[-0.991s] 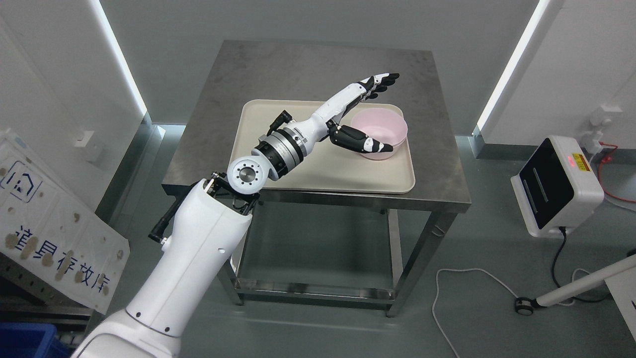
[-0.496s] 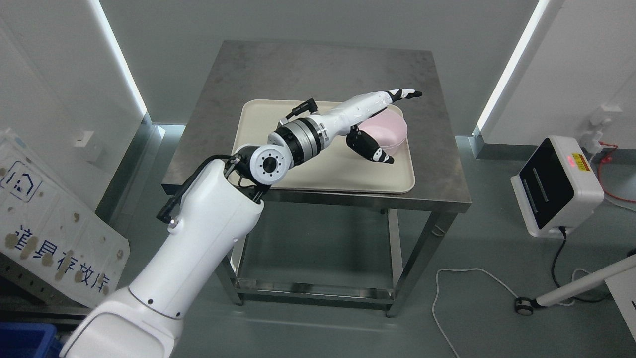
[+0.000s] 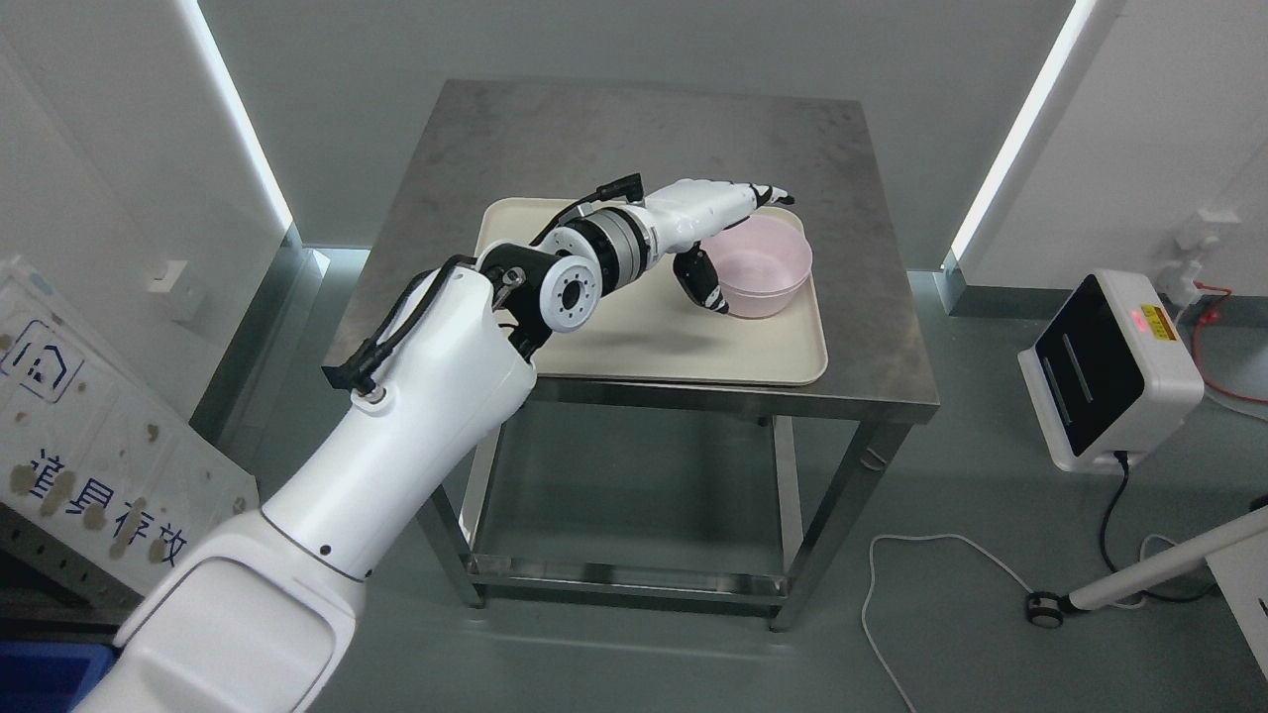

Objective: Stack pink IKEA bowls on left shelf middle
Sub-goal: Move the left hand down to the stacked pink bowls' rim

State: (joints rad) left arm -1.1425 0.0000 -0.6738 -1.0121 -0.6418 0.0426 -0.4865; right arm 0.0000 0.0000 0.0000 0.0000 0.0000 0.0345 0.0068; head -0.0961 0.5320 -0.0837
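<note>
A single pink bowl (image 3: 765, 269) stands upright at the back right of a beige tray (image 3: 614, 337) on a steel table (image 3: 644, 139). My left arm reaches in from the lower left. My left hand (image 3: 741, 246) is at the bowl's left side and is open. Its fingers (image 3: 763, 192) stretch out flat above the bowl's far left rim. The black thumb (image 3: 701, 284) hangs down just outside the bowl's near left wall. I cannot tell whether the thumb touches the wall. The right arm is out of view.
The table has lower crossbars (image 3: 634, 569) between its legs. On the floor at the right stand a white device (image 3: 1109, 371) with a trailing cable (image 3: 941, 555). A printed white board (image 3: 89, 446) leans at the left, and a blue bin (image 3: 40, 678) shows in the lower left corner.
My left arm has swung in, and the hand has come down, turned and drawn back. The thumb went from the bowl's front to its left side. The bowl has not moved.
</note>
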